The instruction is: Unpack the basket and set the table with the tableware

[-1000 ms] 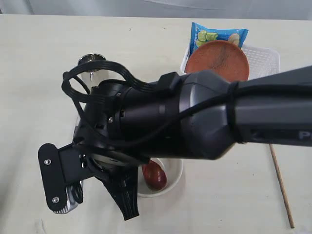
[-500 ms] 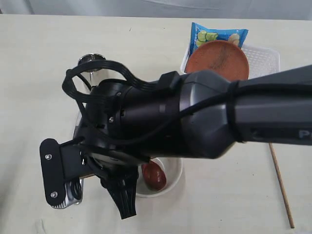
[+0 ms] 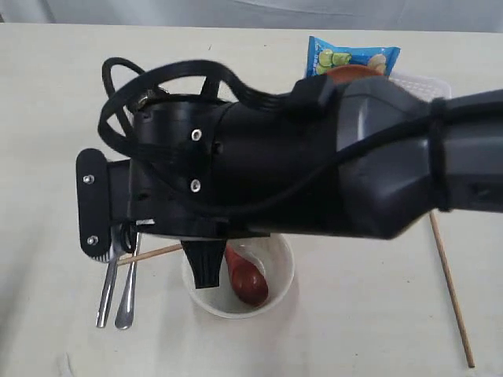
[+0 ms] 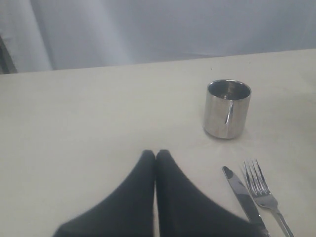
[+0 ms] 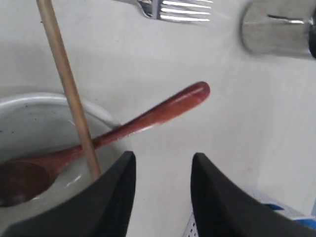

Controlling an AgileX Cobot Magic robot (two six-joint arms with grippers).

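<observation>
My right gripper (image 5: 163, 159) is open and empty, hovering over the table (image 3: 47, 94) beside the white bowl (image 3: 277, 292). The reddish-brown wooden spoon (image 5: 148, 118) rests in the bowl (image 5: 29, 101), handle over the rim. One chopstick (image 5: 66, 84) lies across that rim; its end (image 3: 157, 253) pokes out near the knife (image 3: 104, 290) and fork (image 3: 126, 294). Another chopstick (image 3: 452, 290) lies far right. My left gripper (image 4: 156, 154) is shut on nothing, near the steel cup (image 4: 227, 108), knife (image 4: 242, 197) and fork (image 4: 261, 190). The right arm mostly hides the brown plate (image 3: 350, 72) in the basket (image 3: 428, 82).
A blue snack packet (image 3: 350, 55) leans at the basket's far side. The right arm's bulky black body (image 3: 314, 157) covers the middle of the exterior view and hides the cup there.
The right gripper opened and let go of a chopstick, which now rests on the bowl's rim. The arm drew back toward the far side, uncovering the knife and fork.
</observation>
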